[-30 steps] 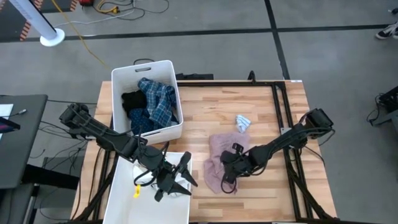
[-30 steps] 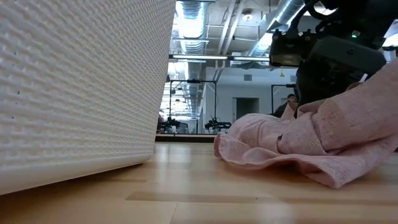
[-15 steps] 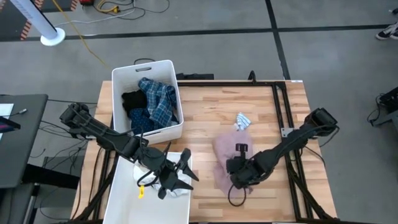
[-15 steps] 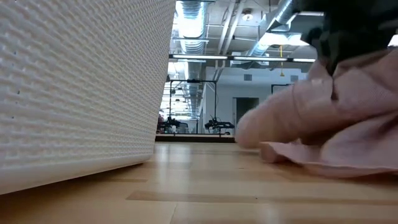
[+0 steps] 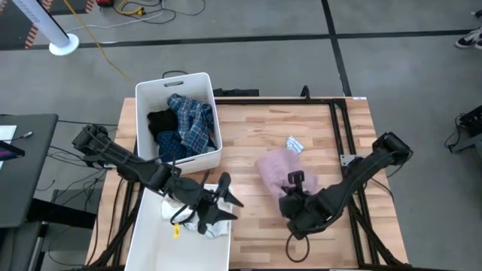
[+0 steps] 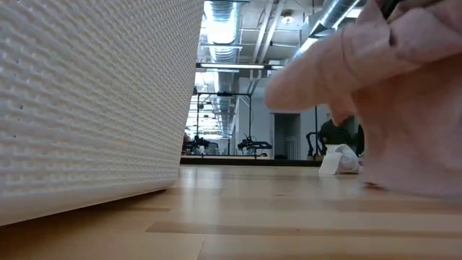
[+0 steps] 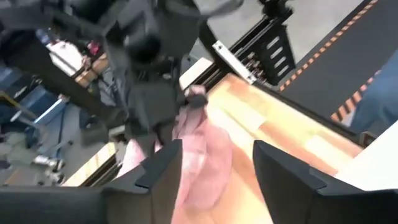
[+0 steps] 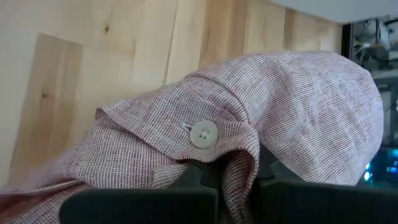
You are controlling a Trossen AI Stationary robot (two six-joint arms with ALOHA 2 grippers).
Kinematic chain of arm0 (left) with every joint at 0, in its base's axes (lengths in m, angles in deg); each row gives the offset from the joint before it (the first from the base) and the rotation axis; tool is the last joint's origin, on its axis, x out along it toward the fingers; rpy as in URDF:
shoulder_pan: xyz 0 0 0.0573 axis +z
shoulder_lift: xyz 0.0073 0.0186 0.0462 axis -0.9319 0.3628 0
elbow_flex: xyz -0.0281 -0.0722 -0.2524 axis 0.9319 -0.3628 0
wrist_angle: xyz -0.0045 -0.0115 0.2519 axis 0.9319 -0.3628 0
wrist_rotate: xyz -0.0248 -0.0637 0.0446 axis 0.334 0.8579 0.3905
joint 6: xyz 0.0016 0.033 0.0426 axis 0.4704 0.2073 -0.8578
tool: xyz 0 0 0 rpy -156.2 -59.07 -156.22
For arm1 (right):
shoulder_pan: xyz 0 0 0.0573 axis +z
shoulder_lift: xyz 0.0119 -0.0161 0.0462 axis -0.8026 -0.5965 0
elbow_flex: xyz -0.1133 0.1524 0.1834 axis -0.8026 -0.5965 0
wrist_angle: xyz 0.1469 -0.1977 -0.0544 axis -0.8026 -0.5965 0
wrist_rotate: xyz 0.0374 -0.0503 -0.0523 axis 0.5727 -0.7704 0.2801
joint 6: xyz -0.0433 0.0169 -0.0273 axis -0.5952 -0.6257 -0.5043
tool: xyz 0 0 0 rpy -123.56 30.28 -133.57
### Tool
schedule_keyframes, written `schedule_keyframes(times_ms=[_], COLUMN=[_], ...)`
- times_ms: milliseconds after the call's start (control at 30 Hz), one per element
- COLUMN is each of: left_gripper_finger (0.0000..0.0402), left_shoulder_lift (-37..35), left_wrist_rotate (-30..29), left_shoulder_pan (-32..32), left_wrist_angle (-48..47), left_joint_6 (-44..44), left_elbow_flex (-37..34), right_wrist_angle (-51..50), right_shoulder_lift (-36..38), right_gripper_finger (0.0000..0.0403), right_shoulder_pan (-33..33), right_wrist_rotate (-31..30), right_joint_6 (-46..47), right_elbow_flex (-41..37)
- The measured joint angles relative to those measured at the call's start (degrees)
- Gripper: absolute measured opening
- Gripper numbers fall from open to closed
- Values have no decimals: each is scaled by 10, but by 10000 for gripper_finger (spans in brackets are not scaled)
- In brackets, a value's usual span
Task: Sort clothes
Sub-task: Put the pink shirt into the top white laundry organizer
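High view: right hand (image 5: 295,194) pinches the woven pink shirt (image 5: 276,167), bunched over the plank desk (image 5: 324,135) near its middle, while left hand (image 5: 214,205), fingers apart, hovers over the near bin (image 5: 151,233).

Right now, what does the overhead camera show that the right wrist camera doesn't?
Only the overhead view shows both bins: the far bin holding a plaid shirt and black top, the left gripper over the near bin, and a white sock. Only the right wrist view shows a button. Both show the pink shirt in the shut right gripper.
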Motion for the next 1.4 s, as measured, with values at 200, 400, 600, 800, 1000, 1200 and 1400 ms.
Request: schedule_keyframes(times_ms=[200, 400, 600, 800, 1000, 1200, 1400], left_gripper_finger=[267, 320, 334, 335, 335, 335, 335], left_shoulder_lift=[0, 0, 0, 0, 0, 36, 97], left_wrist_rotate=[-5, -5, 9, 24, -18, -87, -213], left_shoulder_pan=[25, 51, 60, 61, 56, 56, 47], left_wrist_angle=[1, 1, 1, 16, 44, 80, 189], left_joint_6=[5, 11, 12, -16, -115, -204, -294], left_elbow_flex=[0, 0, 0, 0, 0, 1, 1], right_wrist_angle=[-13, -14, -12, -8, -3, 36, 61], right_shoulder_lift=[0, 1, 1, 1, 1, 1, 1], right_gripper_finger=[28, 26, 26, 26, 26, 26, 26], right_shoulder_pan=[5, 5, 5, -2, -17, -23, -28], right_wrist_rotate=[-11, -37, -53, -62, -61, -41, -27], right_joint_6=[-68, -141, -214, -269, -308, -349, -369], right_elbow_flex=[40, 82, 131, 181, 226, 248, 251])
